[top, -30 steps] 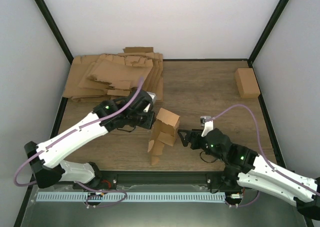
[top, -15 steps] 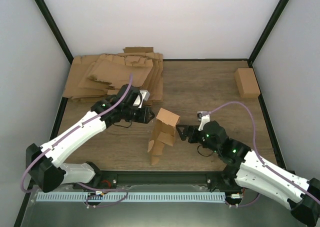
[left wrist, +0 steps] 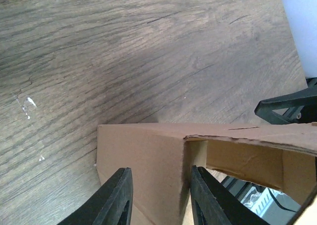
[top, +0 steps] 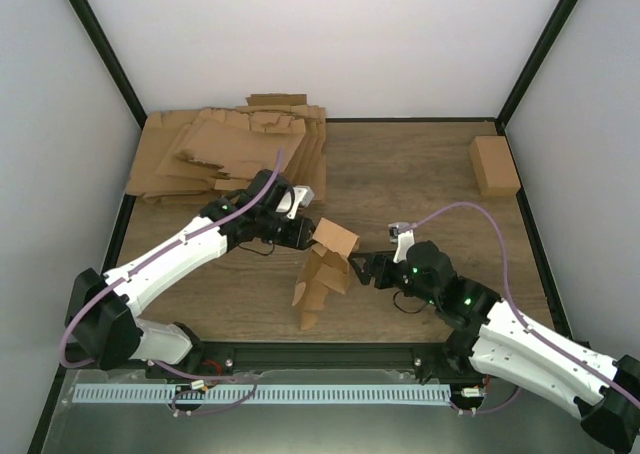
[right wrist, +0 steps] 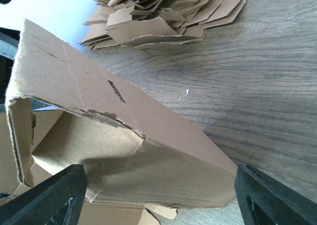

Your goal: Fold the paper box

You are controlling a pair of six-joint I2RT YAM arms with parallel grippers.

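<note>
The half-formed brown cardboard paper box [top: 325,269] stands on the wooden desk [top: 430,189], in the middle towards the near edge. My left gripper [left wrist: 159,171] is partly open, its fingers straddling the box's far-left upper corner. My right gripper [right wrist: 158,178] is spread wide just beside the box's right side, holding nothing.

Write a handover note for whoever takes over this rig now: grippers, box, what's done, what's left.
Left gripper: fingers straddle a corner of the box; grip unclear.
Right gripper: open, box between its fingers, not clamped.
Box: mid-table, standing, partly erected, flaps loose.
Done: sheet opened into a rough sleeve.
Left: square it up, tuck the flaps shut.
</note>
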